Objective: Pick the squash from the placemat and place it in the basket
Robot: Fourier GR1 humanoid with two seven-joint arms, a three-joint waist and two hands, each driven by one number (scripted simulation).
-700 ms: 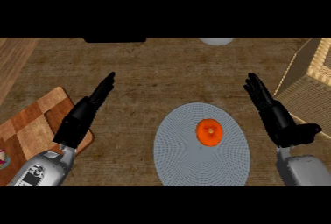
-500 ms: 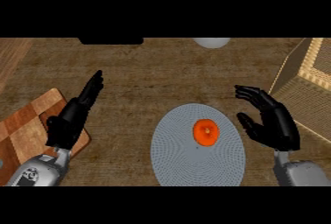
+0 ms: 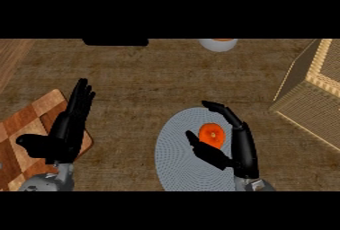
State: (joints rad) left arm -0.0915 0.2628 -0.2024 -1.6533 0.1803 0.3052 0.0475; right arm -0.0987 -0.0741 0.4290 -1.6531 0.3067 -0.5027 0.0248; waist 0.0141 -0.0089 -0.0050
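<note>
Orange squash (image 3: 211, 133), one item, small and rounded, seen in the head view lying on the grey round placemat (image 3: 178, 167), toward the mat's far part, at the middle-right of the brown wooden surface (image 3: 146, 85). Handling, by judgement: light, with a stiff rind, smooth and curved, so liable to roll or slip from a pinch set too high; not fragile. It is best taken across its widest part, thumb on one flank and fingers on the opposite flank. Right hand (image 3: 243, 150), black, on a grey forearm entering from the near edge: palm just right of the squash, fingers (image 3: 225, 114) arched round its far-right side, thumb (image 3: 203, 148) reaching along its near-left side. The fingers stand fairly wide, cupped about the squash and not closed on it; whether any of them touches the rind cannot be told. Left hand (image 3: 66, 130), at the view's left: resting, fingers straight and together, pointing far, holding nothing, over the right edge of a checkered wooden board (image 3: 26, 130). Woven basket (image 3: 312, 96), tan, at the right edge, well apart from the placemat, farther off and right of the right hand. Far edge: white round vessel (image 3: 218, 44) and black object (image 3: 116, 42), both cut off, kind undetermined.
</note>
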